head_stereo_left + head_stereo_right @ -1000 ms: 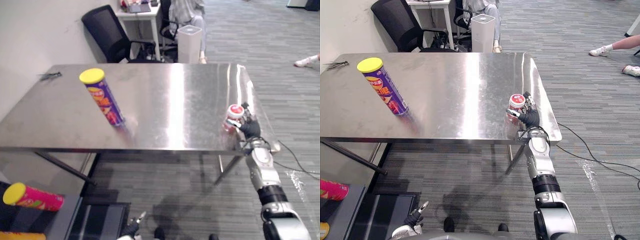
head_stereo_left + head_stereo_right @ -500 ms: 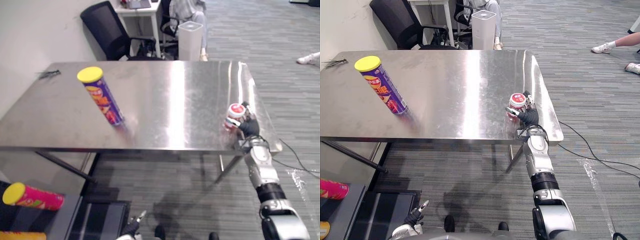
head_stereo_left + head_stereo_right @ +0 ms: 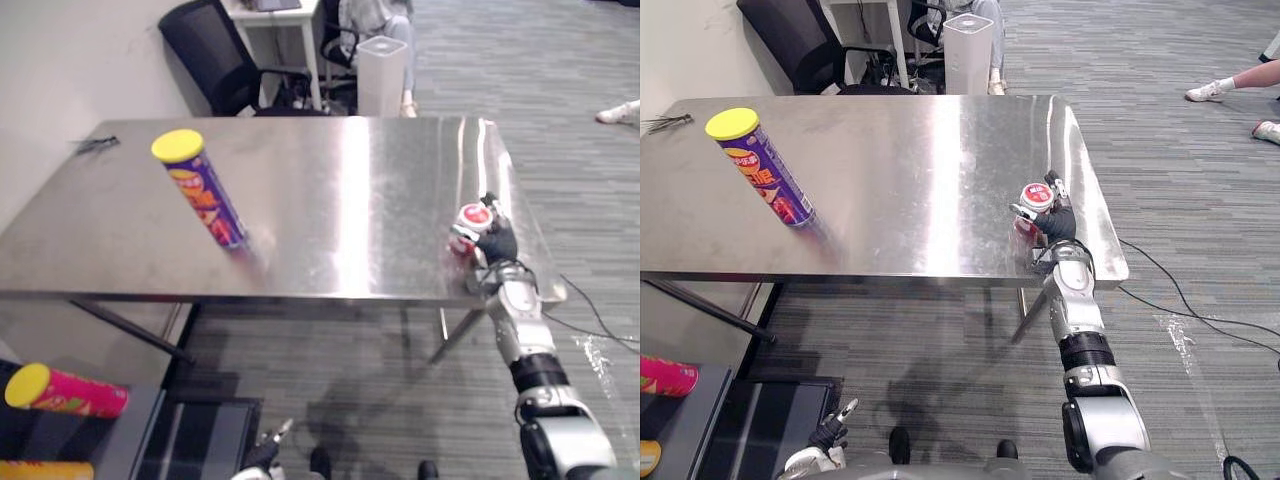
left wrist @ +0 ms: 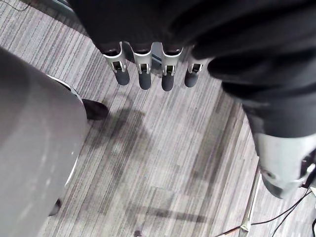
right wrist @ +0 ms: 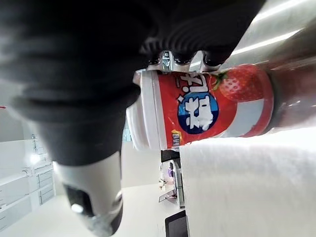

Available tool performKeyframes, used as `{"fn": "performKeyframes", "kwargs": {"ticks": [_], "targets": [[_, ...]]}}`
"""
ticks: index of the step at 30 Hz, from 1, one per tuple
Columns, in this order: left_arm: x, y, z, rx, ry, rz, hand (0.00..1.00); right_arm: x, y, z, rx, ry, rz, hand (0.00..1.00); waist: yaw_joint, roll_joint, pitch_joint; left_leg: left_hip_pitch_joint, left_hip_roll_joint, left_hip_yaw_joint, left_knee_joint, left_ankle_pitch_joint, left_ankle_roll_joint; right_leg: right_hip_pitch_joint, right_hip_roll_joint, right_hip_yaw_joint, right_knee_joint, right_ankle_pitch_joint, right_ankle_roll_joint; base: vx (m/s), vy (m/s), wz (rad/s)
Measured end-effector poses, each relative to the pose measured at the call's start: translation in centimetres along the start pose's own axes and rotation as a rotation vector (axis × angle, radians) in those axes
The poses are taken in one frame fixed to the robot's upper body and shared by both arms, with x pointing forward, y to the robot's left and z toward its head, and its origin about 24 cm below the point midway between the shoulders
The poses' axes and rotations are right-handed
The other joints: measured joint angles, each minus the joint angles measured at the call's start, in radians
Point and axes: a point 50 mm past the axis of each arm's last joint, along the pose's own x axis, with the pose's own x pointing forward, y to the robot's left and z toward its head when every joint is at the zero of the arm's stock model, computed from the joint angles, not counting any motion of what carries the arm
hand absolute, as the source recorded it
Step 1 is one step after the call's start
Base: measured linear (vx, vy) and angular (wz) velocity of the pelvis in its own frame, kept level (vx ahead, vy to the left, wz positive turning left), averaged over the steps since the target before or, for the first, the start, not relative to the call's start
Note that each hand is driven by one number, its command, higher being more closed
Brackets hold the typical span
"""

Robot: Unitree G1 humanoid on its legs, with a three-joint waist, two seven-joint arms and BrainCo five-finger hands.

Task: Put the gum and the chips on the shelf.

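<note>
A purple chips can [image 3: 203,197] with a yellow lid stands tilted-looking on the left half of the steel table [image 3: 330,170]. The red-and-white gum jar [image 3: 1032,206] stands near the table's right front corner. My right hand [image 3: 1057,220] is against its right side, and in the right wrist view its fingers [image 5: 181,59] and thumb wrap the gum jar [image 5: 202,107]. My left hand [image 3: 826,437] hangs low over the carpet with its fingers [image 4: 144,74] straight and nothing in them.
A low shelf [image 3: 140,425] at the lower left holds a pink chips can [image 3: 66,392] standing upright. Behind the table are a black office chair [image 3: 215,60], a white bin [image 3: 383,72] and a seated person [image 3: 375,20]. A small dark object [image 3: 96,145] lies at the table's far left corner.
My right hand has closed in tighter on the gum jar, and the jar's lid sits slightly higher. The chips can and the left hand have stayed put; the view has shifted a little.
</note>
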Motion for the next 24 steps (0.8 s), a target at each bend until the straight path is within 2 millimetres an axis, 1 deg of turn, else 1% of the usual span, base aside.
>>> {"fn": "performKeyframes", "kwargs": {"ticks": [7, 8, 24], "targets": [[0.00, -0.02, 0.02, -0.002, -0.001, 0.000, 0.00, 0.22, -0.26, -0.24, -0.013, 0.020, 0.005, 0.00, 0.000, 0.000, 0.001, 0.000, 0.000, -0.001, 0.000, 0.000, 0.000, 0.000, 0.000, -0.001, 0.000, 0.000, 0.000, 0.00, 0.000, 0.00], [0.00, -0.01, 0.02, -0.004, -0.002, 0.000, 0.00, 0.22, -0.30, -0.33, -0.014, 0.025, 0.004, 1.00, 0.000, 0.000, 0.001, -0.001, 0.000, -0.002, 0.000, 0.000, 0.000, 0.000, 0.000, -0.002, 0.000, 0.000, 0.000, 0.00, 0.000, 0.00], [0.02, -0.07, 0.27, -0.007, -0.015, -0.003, 0.00, 0.29, 0.11, -0.23, -0.022, 0.022, 0.032, 1.00, 0.000, -0.001, 0.015, -0.002, -0.001, -0.005, -0.001, 0.000, 0.000, 0.000, -0.001, -0.006, 0.000, 0.000, 0.000, 0.00, 0.000, 0.00]]}}
